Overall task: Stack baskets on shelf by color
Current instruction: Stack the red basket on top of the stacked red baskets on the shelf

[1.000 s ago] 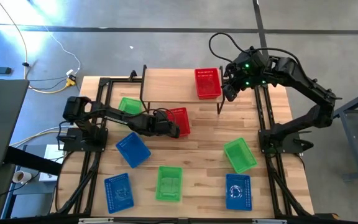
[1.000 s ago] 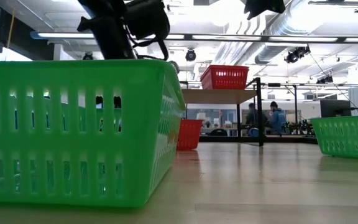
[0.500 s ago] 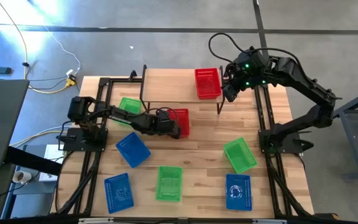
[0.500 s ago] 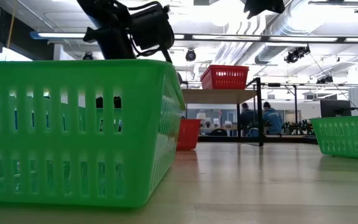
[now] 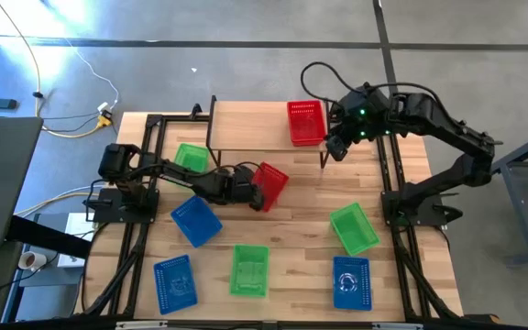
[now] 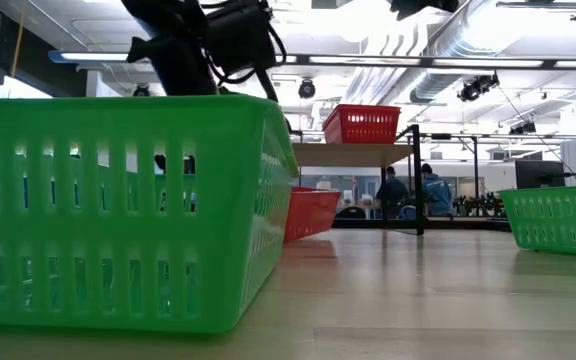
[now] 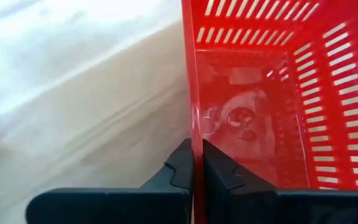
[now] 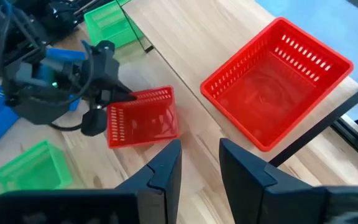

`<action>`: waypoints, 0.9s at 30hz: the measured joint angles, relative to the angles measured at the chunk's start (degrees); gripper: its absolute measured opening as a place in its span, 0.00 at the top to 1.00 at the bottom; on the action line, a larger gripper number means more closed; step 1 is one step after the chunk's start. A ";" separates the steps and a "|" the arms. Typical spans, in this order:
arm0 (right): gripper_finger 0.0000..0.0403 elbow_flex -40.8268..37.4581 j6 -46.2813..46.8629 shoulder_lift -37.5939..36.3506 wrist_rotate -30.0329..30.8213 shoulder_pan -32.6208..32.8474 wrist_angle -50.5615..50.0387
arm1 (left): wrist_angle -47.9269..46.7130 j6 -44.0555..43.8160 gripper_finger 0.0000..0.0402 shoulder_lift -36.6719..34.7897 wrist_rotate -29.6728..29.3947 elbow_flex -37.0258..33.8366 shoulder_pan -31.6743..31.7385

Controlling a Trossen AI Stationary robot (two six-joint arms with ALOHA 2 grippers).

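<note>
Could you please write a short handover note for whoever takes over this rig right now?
Left gripper: shut on the wall of a red basket, tilted, in front of the shelf.
Right gripper: open, empty, hovering beside the shelf's right end.
Done: one red basket on the shelf, at its right end.
Left: the held red basket; three green and three blue baskets are on the table. A third red one is not visible.

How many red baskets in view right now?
2. One red basket sits on the shelf at its right end; the other red basket is in front of the shelf, tilted, gripped at its wall by the left gripper. A third may be hidden.
</note>
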 joint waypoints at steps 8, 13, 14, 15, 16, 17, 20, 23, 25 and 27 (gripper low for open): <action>0.76 0.00 4.49 0.11 3.01 5.63 0.02 | 2.65 6.64 1.00 -0.02 -6.80 0.00 -5.39; 0.76 0.00 4.98 0.11 3.08 7.79 0.01 | 5.25 9.64 1.00 -1.07 -11.41 0.03 -7.71; 0.76 0.00 5.02 0.12 3.10 8.24 0.02 | 5.78 9.95 1.00 -1.13 -12.24 0.07 -8.04; 0.76 0.00 5.02 0.11 3.12 8.68 0.00 | 5.52 10.36 1.00 -1.58 -12.58 -0.02 -8.32; 0.76 -0.02 4.98 0.11 3.12 9.16 0.02 | 5.42 10.86 1.00 -2.10 -13.00 -0.11 -8.57; 0.76 -0.17 4.99 0.11 3.18 9.70 0.13 | 7.03 11.44 1.00 -2.43 -13.60 -0.02 -8.82; 0.76 -1.29 6.78 0.12 5.24 11.58 0.17 | 7.97 13.16 1.00 -3.70 -14.86 -0.03 -9.74; 0.76 -2.82 9.68 0.17 8.52 13.77 0.09 | 9.84 14.45 1.00 -4.11 -16.19 0.05 -10.71; 0.76 -4.31 12.45 0.11 10.92 15.43 1.00 | 10.77 15.82 1.00 -4.90 -17.26 -0.02 -11.32; 0.76 -5.83 15.51 0.17 13.04 17.25 2.11 | 11.84 16.98 1.00 -4.95 -18.59 0.16 -11.73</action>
